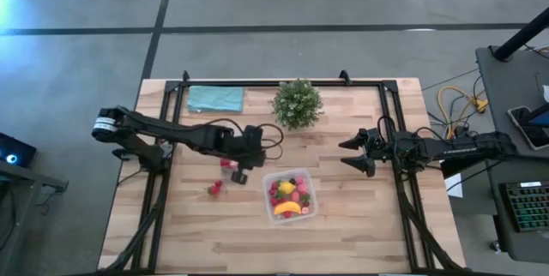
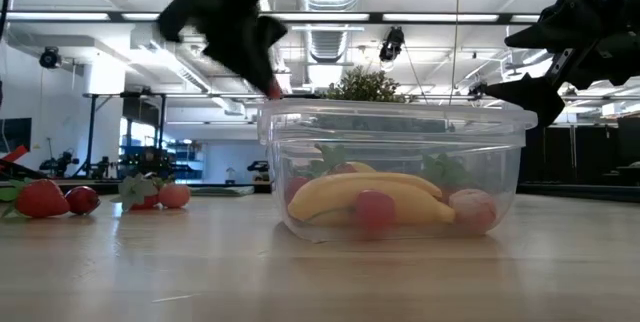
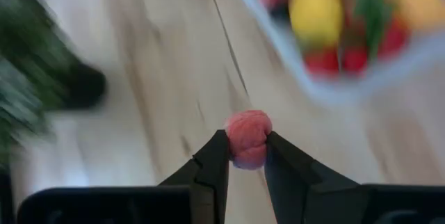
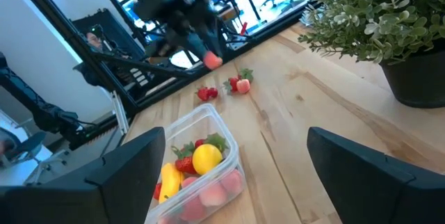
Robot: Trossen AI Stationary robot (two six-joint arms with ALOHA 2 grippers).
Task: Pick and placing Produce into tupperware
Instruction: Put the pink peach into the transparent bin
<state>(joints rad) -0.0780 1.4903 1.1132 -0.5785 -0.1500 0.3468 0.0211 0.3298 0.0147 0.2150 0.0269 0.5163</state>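
Observation:
My left gripper [image 1: 241, 176] hangs above the table just left of the tupperware and is shut on a small pink berry-like piece of produce [image 3: 248, 132]. The clear tupperware [image 1: 290, 197] stands on the wood and holds a banana [image 2: 365, 194], a lemon [image 4: 206, 158] and several red and pink pieces. Loose red pieces [image 1: 214, 189] lie on the table to its left, also in the right wrist view [image 4: 207, 92]. My right gripper [image 1: 352, 153] waits open at the table's right, level, with nothing between its fingers. My left gripper pinches the pink piece by its two sides [image 3: 236, 147] between its two fingertips [image 3: 217, 153]. The fingers slant down toward the table from the left side. The piece is lifted clear of the table [image 4: 212, 60], well above the tupperware's rim [image 2: 273, 90].
A bushy green potted plant [image 1: 297, 103] stands at the far middle and a flat teal cloth [image 1: 215, 98] lies at the far left. Black frame rails [image 1: 163, 165] run along the table's left and right sides. A bare stretch of wood [image 1: 360, 225] lies near the front.

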